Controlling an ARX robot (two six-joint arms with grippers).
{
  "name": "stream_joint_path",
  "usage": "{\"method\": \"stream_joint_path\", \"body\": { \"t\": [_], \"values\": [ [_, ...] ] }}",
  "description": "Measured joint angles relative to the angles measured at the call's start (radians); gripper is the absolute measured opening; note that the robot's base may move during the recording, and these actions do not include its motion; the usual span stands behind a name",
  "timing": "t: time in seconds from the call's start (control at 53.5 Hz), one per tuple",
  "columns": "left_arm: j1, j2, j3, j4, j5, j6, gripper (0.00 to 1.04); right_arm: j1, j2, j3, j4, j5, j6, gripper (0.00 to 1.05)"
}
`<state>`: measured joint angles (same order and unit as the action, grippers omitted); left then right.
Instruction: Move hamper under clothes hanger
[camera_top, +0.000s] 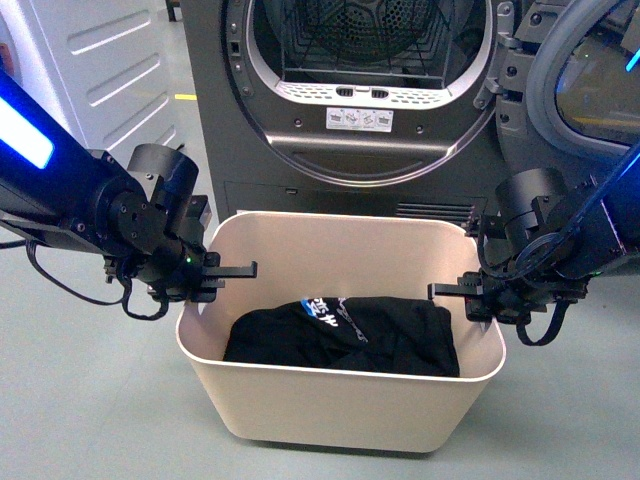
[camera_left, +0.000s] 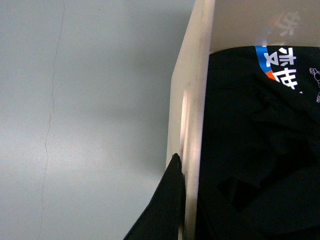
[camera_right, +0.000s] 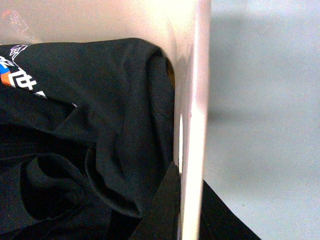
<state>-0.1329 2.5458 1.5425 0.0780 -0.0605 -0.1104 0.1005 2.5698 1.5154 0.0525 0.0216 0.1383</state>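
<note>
The right hand (camera_top: 455, 297) straddles the right end wall of the hamper (camera_top: 340, 395). In the right wrist view a dark finger lies against each face of the wall, so it is clamped on it. The left hand (camera_top: 225, 278) sits at the opposite end. Its wrist view shows one finger (camera_left: 167, 210) pressed on the outer face, but the inner one is lost against dark cloth, so I cannot tell whether it is clamped.

Behind stands the dark grey dryer (camera_top: 215, 120), door open. The hamper stands just in front of it, between the two arms. Inside lies a black garment (camera_top: 350, 335) with a blue and white print. No slot handle shows in either end wall beside the fingers.

The step looks like the two-handed grasp before carrying. The clothes hanger is in no view, so the whole move remains. Next calls for firm grip at both ends, an even lift, and both arms travelling together so the hamper stays level.
</note>
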Motion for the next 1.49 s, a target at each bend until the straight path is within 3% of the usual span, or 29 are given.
{"method": "stream_joint_path", "body": {
  "t": [0.392,0.654,1.495],
  "values": [
    [0.034,-0.001,-0.002,0.0,-0.018,0.0,0.04,0.039,0.0,0.0,0.001,-0.022,0.006,0.04],
    [-0.014,-0.001,-0.001,0.002,0.011,0.003,0.04,-0.018,-0.001,0.001,0.003,0.004,-0.003,0.04],
    [0.003,-0.006,-0.002,0.001,0.0,0.003,0.04,0.0,-0.008,0.0,0.003,0.003,-0.003,0.04]
  ]
}}
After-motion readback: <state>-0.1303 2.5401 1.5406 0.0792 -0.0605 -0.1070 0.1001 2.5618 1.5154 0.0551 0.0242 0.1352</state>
